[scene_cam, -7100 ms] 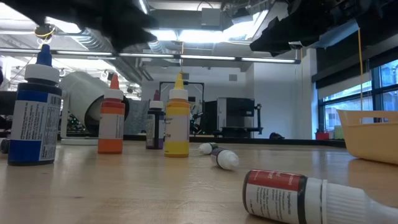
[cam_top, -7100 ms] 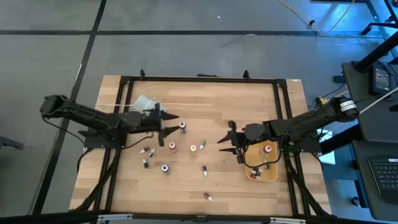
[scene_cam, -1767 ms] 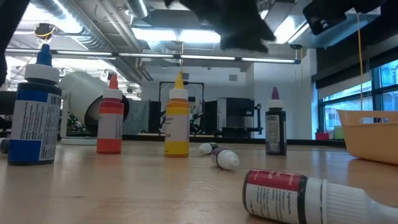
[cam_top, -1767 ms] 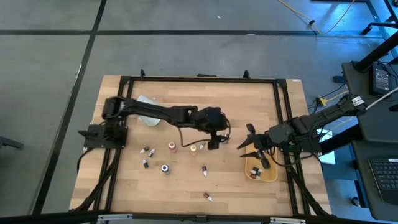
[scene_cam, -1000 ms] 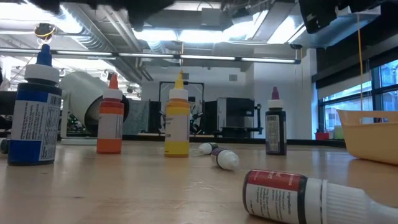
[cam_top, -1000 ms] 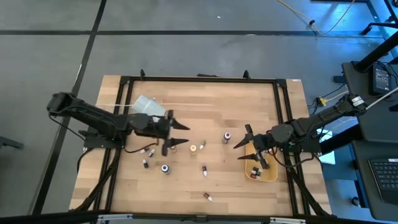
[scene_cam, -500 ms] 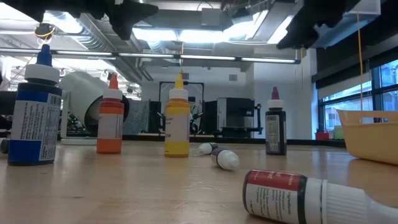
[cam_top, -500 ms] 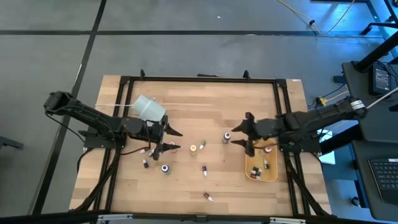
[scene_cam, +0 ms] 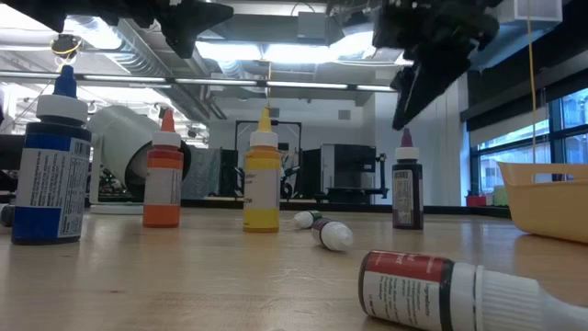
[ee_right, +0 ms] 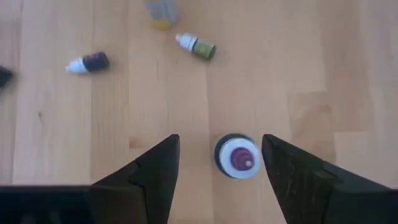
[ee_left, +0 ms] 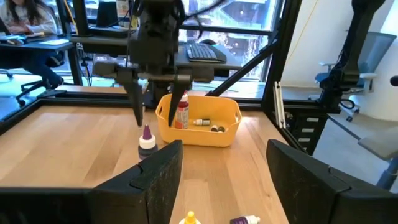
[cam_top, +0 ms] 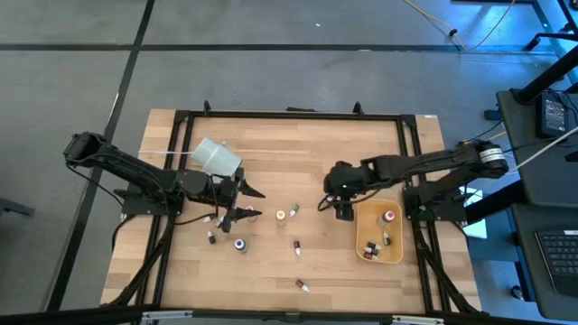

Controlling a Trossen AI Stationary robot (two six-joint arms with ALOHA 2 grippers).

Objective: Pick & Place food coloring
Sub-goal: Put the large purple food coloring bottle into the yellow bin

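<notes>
Hovering with the right claw [cam_top: 339, 200] straight above a dark purple bottle [ee_right: 237, 157], fingers [ee_right: 155, 174] spread to either side of its cap and clear of it; probably lined up that way so as to drop and pinch the round body squarely. Standing upright near the middle of the desk [cam_top: 361, 144], just off the tan tray [cam_top: 399, 257] by the right edge, hence a short carry once gripped.

Holding the left claw [cam_top: 257, 203] high over the left half of the desk, also spread and empty, pointed past a cluster of small bottles [cam_top: 215, 221]; seemingly waiting its turn.

Already sitting in the tray: a red bottle [ee_left: 181, 115] upright and a few more lying down, so partly done by the look of it, with plenty left out on the wood. Scattered elsewhere: a yellow bottle [scene_cam: 261, 175], an orange bottle [scene_cam: 165, 179] and a blue bottle [scene_cam: 50, 179] upright, a red-labelled bottle [scene_cam: 413, 287] on its side.

Made of smooth glossy plastic, cylinder-shaped with paper labels, tapering to pointed nozzles; likely light, slick and quick to tip or roll if nudged off-centre. Moulded thin and open-topped with rounded corners, the tray; pale planked wood, the desk, matt and level. Lying tipped towards the far left corner, a white cup [cam_top: 217, 158], no part of the job.
</notes>
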